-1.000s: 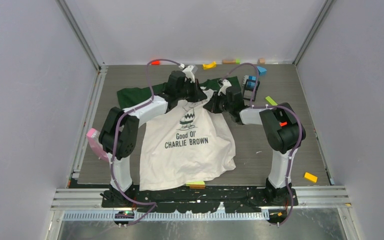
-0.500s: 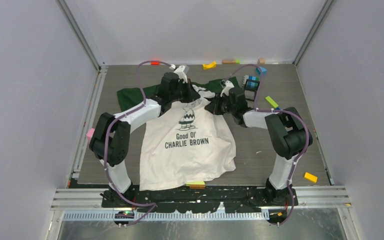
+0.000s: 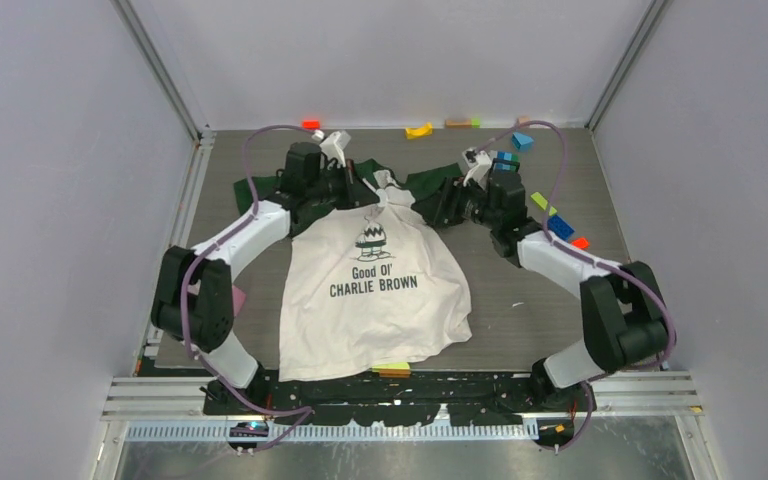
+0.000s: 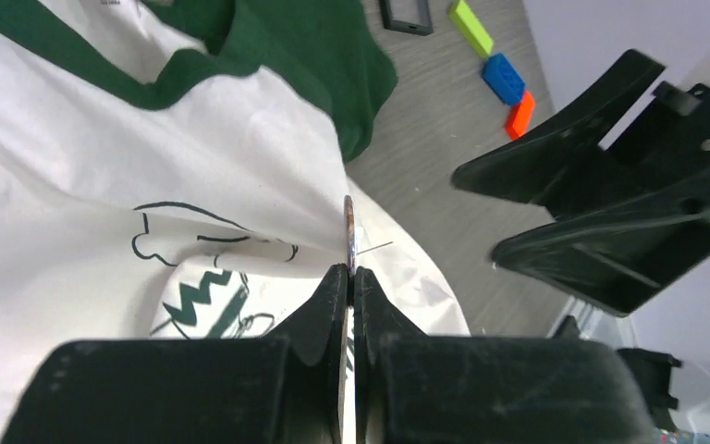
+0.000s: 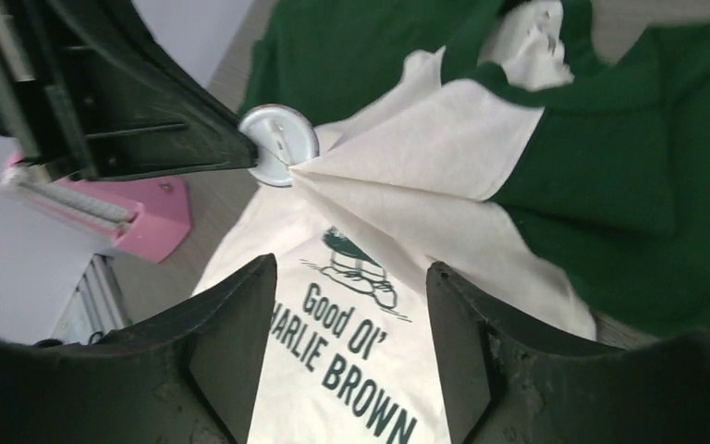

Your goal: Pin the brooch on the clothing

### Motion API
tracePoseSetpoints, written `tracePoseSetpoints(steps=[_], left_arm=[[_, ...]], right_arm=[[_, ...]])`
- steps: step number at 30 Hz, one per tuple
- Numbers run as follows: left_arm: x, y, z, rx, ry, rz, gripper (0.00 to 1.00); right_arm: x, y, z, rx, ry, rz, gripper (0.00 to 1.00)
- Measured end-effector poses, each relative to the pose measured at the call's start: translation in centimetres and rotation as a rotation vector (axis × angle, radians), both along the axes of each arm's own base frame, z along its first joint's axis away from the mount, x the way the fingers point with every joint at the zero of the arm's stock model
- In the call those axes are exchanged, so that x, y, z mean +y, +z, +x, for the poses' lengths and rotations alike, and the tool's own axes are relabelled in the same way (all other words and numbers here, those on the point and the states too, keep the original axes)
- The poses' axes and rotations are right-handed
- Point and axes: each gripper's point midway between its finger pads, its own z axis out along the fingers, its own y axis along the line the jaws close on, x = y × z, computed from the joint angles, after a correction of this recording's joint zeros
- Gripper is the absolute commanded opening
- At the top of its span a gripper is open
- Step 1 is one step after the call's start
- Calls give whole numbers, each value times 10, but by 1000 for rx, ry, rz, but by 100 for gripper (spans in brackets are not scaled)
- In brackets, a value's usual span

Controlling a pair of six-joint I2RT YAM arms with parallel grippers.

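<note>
While the left gripper (image 4: 350, 277) clamps the brooch (image 5: 278, 145), tenting the shirt (image 3: 375, 300) at its far end as though testing the pin's hold, the right gripper (image 5: 351, 277) hangs just right, jaws spread, holding nothing.

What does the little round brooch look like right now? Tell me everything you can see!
The brooch is a small, flat, round disc, pale and silvery like metal, with a raised rim. It stands on edge, pinched in the closed left hand. A thin pin wire pokes out beside it. White cloth of the shirt gathers into a point right at it.
</note>
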Motion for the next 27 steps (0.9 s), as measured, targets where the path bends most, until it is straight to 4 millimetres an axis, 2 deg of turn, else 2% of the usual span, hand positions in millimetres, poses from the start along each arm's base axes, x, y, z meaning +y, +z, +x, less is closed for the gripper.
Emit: tracePoseSetpoints(steps=[3, 6, 9, 16, 23, 27], left_arm=[[11, 23, -16, 6, -32, -27, 0], [17, 49, -35, 2, -97, -79, 0], [21, 68, -58, 5, -185, -137, 0], [21, 75, -104, 56, -366, -230, 0], [19, 82, -122, 52, -470, -283, 0], [19, 87, -129, 48, -497, -302, 0]], right_arm=[[-4, 43, -18, -80, 27, 63, 70], [2, 84, -38, -165, 109, 131, 70], [9, 105, -57, -198, 207, 176, 70], [25, 113, -85, -208, 356, 205, 70], [46, 110, -110, -203, 482, 217, 68], [50, 103, -115, -176, 521, 218, 55]])
